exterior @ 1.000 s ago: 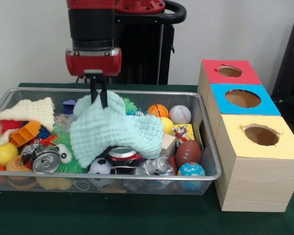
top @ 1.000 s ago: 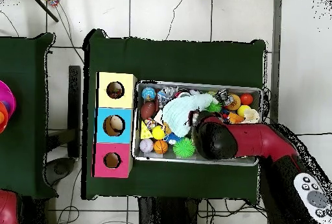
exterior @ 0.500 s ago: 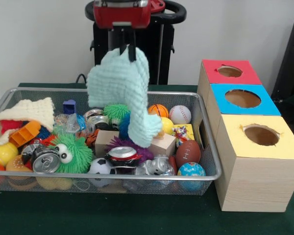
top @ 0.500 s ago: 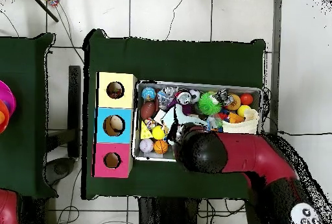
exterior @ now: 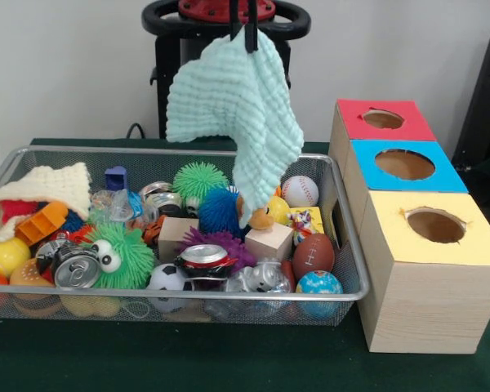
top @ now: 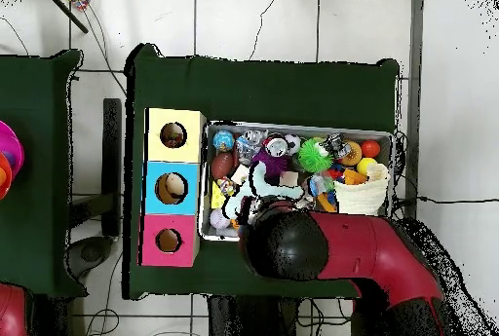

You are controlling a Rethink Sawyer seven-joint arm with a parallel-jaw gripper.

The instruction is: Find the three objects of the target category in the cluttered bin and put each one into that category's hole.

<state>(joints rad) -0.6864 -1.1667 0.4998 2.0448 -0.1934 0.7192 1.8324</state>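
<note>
My gripper (exterior: 242,26) shows only its dark fingertips at the top edge of the front view, shut on the top of a mint-green cloth (exterior: 237,106). The cloth hangs free above the wire bin (exterior: 188,295), its lower tip dangling over the bin's right half. To the right of the bin stand three boxes with holes: red (exterior: 384,120), blue (exterior: 404,164) and yellow (exterior: 435,225). In the overhead view the red arm (top: 331,247) covers the gripper, beside the bin's rim (top: 292,126).
The bin holds a cream cloth (exterior: 49,184), fuzzy balls (exterior: 200,180), crushed cans (exterior: 75,269), wooden blocks (exterior: 269,242), a football (exterior: 313,255), a baseball (exterior: 300,190) and a globe ball (exterior: 318,285). Green cloth covers the table (exterior: 229,359).
The gripper rose out of the bin with the mint cloth and shifted right toward the boxes. The fuzzy balls, block and can beneath it are uncovered.
</note>
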